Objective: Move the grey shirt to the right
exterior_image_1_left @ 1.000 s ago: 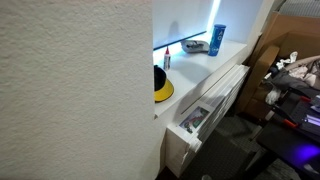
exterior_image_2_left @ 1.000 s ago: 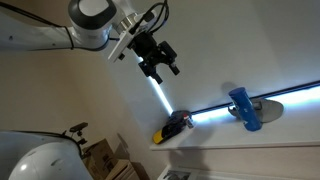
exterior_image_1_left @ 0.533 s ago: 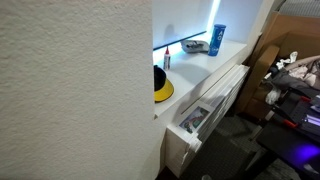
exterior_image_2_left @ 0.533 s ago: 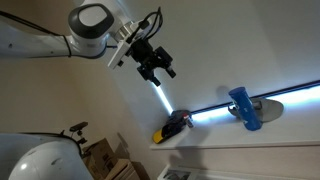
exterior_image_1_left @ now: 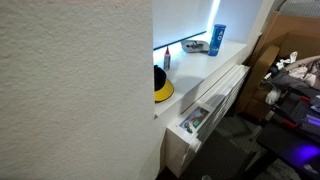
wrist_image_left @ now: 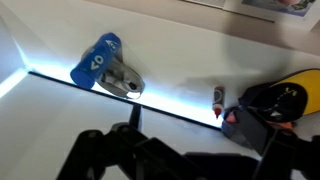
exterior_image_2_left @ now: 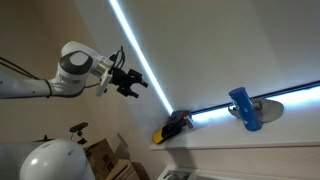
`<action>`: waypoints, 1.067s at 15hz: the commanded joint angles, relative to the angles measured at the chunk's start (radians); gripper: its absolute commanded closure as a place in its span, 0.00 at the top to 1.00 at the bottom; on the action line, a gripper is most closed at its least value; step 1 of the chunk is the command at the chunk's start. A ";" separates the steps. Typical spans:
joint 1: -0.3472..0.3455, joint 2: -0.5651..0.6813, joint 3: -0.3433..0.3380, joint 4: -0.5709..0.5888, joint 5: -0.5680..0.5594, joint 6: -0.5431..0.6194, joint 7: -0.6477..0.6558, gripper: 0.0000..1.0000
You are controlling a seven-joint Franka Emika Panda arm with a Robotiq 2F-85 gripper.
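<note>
No grey shirt shows in any view. My gripper hangs in the air, well away from the white shelf, open and empty. In the wrist view its dark fingers fill the bottom edge with nothing between them. On the shelf stand a blue can with a grey object against it, a small red-tipped bottle and a yellow and black object.
A white textured wall blocks the near half of an exterior view. Cardboard boxes and equipment stand beyond the shelf. A bright light strip runs along the wall. A white rounded object and boxes sit below the arm.
In an exterior view the arm has swung left and down, away from the light strip and shelf. The gripper stays open and empty. The shelf objects have not moved.
</note>
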 commanded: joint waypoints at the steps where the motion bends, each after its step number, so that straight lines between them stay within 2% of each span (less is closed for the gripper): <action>1: 0.139 -0.037 0.156 -0.060 0.044 -0.049 0.090 1.00; 2: 0.089 -0.001 0.091 -0.009 0.013 -0.027 0.058 1.00; 3: 0.126 -0.002 0.131 -0.015 0.023 -0.046 0.091 1.00; 5: 0.151 -0.008 0.159 -0.020 0.026 -0.056 0.113 1.00; 7: 0.163 0.002 0.176 0.006 0.017 0.007 0.108 1.00; 11: 0.167 0.246 0.171 0.233 0.048 0.195 0.052 1.00; 12: 0.186 0.292 0.153 0.281 0.067 0.196 0.028 1.00; 16: 0.144 0.520 0.155 0.495 0.136 0.171 -0.004 1.00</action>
